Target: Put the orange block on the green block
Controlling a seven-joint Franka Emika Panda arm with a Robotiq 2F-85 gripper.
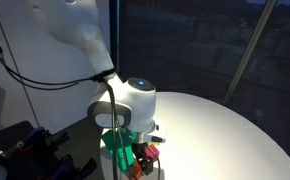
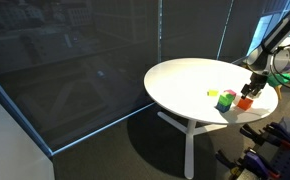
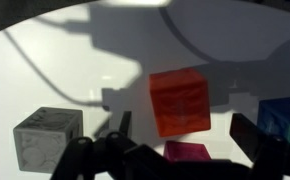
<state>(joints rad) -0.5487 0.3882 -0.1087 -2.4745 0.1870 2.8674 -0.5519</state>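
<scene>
round white table [image 2: 185, 85] under dark windows. i have the gripper [image 3: 183, 128] low over it, jaws spread wide and holding nothing. the orange block [image 3: 180, 100] sits on the tabletop between them, a magenta cube [image 3: 188, 152] just beside it. the green block [image 3: 285, 120] stands apart at one side, a grey cube [image 3: 47, 138] at the other.

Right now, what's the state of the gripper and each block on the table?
gripper: open, holding nothing.
orange block: resting on the table, not gripped.
green block: on the blue block, nothing stacked on it.
magenta block: on the table, loose.
grey cube: on the table, apart from the others.
</scene>
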